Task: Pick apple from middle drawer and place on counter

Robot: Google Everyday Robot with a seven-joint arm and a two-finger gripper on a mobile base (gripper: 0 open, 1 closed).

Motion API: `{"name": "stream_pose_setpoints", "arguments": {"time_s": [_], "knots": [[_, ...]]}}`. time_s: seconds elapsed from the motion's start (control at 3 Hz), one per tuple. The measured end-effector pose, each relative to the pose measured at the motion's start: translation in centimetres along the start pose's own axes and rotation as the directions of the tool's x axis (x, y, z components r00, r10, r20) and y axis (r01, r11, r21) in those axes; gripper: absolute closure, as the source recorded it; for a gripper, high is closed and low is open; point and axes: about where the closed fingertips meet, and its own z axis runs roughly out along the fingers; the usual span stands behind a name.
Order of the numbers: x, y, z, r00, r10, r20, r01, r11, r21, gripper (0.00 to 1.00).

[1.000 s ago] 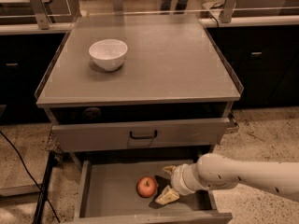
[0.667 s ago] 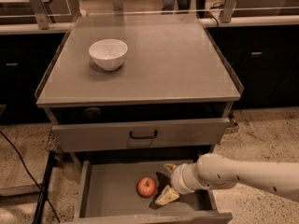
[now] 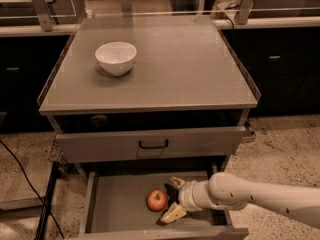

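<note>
The apple (image 3: 157, 200), small and red, lies on the grey floor of the open middle drawer (image 3: 117, 204), near its centre. My gripper (image 3: 171, 198) reaches into the drawer from the right on a white arm. It is open, with one finger behind the apple and one in front, close to the apple's right side. The counter (image 3: 180, 64) is the flat grey cabinet top above.
A white bowl (image 3: 116, 58) stands on the counter at the back left. A shut grey drawer front with a black handle (image 3: 153, 144) sits above the open drawer. Dark cabinets flank both sides. A black cable (image 3: 25, 181) runs over the floor at left.
My gripper has moved a little left towards the apple. The apple has stayed where it was.
</note>
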Motion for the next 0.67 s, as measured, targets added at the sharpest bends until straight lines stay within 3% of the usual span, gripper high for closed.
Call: {"name": "stream_pose_setpoints", "arguments": {"time_s": [0.67], "knots": [[0.3,0.9,3.3,0.998,0.009,0.069,-0.007,0.9995,-0.029,0.14]]}}
